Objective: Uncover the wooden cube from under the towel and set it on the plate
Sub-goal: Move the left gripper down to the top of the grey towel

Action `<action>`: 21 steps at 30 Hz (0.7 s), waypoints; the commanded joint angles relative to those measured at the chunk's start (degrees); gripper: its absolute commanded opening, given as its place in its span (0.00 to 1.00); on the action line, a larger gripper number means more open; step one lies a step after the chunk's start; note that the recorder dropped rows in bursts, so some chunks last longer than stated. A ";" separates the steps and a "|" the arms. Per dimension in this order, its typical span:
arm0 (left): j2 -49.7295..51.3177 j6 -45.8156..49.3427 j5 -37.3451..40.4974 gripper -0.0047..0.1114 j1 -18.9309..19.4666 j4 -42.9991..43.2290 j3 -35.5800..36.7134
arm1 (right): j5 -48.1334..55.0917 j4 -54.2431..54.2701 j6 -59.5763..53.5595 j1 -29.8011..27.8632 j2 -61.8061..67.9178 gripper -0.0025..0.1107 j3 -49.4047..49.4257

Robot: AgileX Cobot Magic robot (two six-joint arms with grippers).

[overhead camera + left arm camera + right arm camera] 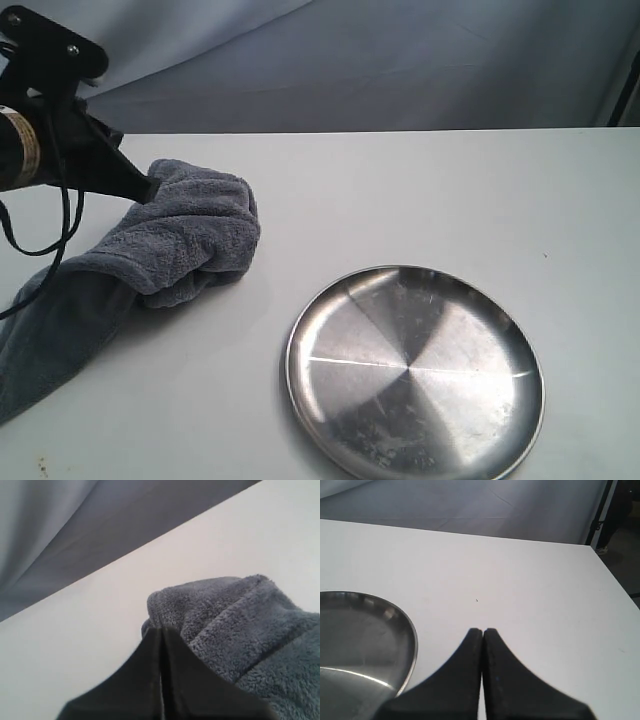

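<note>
The towel (195, 235) is seen bunched into a thick mound on the left part of the white table (420, 200), with one end trailing down toward the near left edge. Its upper fold is not held by the left gripper (150, 188), whose dark fingers (140, 680) are pressed together on nothing. The wooden cube is not visible in any view; whether it lies beneath the mound cannot be told. The plate (415, 370) is set flat on the table, to the right of the towel and well apart from it, its scratched surface bare. The right gripper (483, 631) is held above the table just beside the plate's rim, its fingers (465, 680) closed together on nothing.
</note>
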 commanded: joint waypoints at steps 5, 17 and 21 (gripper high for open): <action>3.73 50.58 12.52 0.04 -0.67 -47.24 -7.74 | -0.53 0.27 -0.19 0.11 -0.35 0.02 0.21; 6.71 54.91 36.00 0.04 -0.56 -51.65 -15.78 | -0.53 0.27 -0.19 0.11 -0.35 0.02 0.21; 8.04 57.07 41.77 0.04 -0.64 -52.27 -16.61 | -0.53 0.27 -0.19 0.11 -0.35 0.02 0.21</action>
